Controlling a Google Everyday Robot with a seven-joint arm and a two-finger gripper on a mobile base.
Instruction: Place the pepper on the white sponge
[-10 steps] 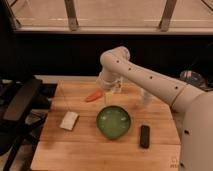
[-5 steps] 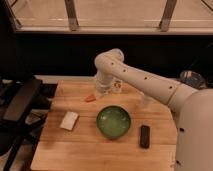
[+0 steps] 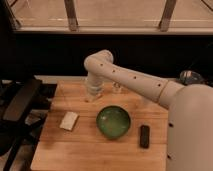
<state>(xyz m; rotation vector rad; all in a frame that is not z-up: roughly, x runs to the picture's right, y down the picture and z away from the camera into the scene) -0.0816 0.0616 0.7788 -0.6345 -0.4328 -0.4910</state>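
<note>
Pepper: cannot be made out; if it is on the worktop, it is hidden at the lower end of the claw, in the back-left part.
Claw (image 3: 93, 96): held well above the worktop surface at the back left, pointing down; whether it is apart, together or clamped on something cannot be told.
Arm (image 3: 131, 80): white, reaching in from the right, bent at a rounded elbow above the claw, then dropping straight down.
White sponge (image 3: 69, 120): lies flat near the left edge of the worktop, in front of the claw and apart from it.
Green bowl (image 3: 113, 121): upright at the middle of the worktop, to the right of the sponge, not touching it.
Black block (image 3: 144, 136): small, dark and oblong, lying just to the right of the bowl, towards the front.
Worktop (image 3: 90, 150): pale wood and rectangular.
Black chair (image 3: 22, 100): stands beside the left edge of the worktop.
</note>
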